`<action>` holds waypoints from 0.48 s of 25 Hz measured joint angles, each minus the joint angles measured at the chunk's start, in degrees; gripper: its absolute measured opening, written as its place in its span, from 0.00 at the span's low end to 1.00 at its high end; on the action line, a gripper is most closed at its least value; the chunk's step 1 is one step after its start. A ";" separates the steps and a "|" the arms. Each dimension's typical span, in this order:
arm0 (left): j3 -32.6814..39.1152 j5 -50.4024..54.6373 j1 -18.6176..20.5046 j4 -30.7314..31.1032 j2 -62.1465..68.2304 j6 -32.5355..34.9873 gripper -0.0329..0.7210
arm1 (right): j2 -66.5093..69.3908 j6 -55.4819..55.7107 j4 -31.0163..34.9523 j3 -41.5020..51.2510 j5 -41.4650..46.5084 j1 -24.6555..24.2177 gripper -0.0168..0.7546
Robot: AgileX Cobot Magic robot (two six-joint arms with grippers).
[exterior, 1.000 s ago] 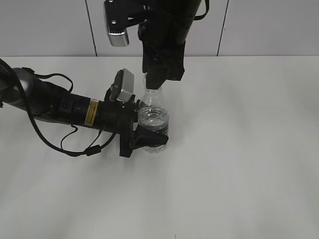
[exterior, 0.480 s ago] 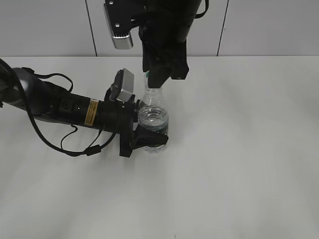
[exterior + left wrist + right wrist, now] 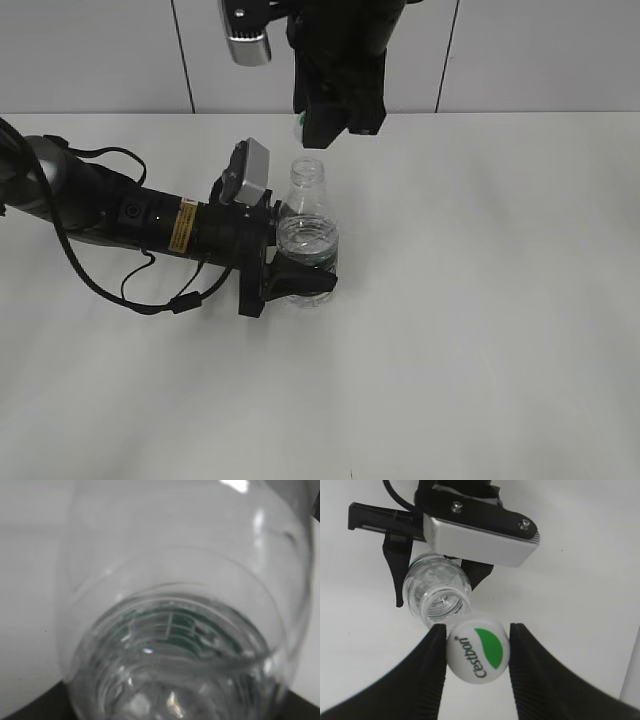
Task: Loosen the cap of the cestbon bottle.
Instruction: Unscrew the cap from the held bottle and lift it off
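Observation:
The clear cestbon bottle (image 3: 306,228) stands upright on the white table, and its threaded neck (image 3: 308,170) is open. My left gripper (image 3: 300,283) lies low from the left, shut on the bottle's lower body. The bottle (image 3: 175,595) fills the left wrist view, with its green label (image 3: 170,625) seen through the plastic. My right gripper (image 3: 325,135) hangs above the neck, shut on the cap (image 3: 478,649), a white disc with a green leaf mark and lettering. The cap is off the bottle (image 3: 437,590) and clear of the open mouth below it.
The white table (image 3: 480,300) stretches to the right and front. A grey panelled wall (image 3: 520,50) runs behind it. The left arm (image 3: 110,210) and its cables lie across the table's left side. The left wrist's silver camera (image 3: 480,535) sits close beside the bottle.
My right gripper has risen straight up with the cap, which has come off and left the neck bare. The left gripper and the bottle have not moved.

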 joint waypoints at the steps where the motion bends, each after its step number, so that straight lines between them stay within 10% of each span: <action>1: 0.00 0.00 0.00 0.00 0.00 0.00 0.59 | 0.00 0.94 -0.10 0.00 0.00 0.00 0.40; 12: 0.00 -0.05 0.00 0.05 0.00 0.00 0.59 | 0.00 18.25 1.68 0.00 -0.06 -4.33 0.40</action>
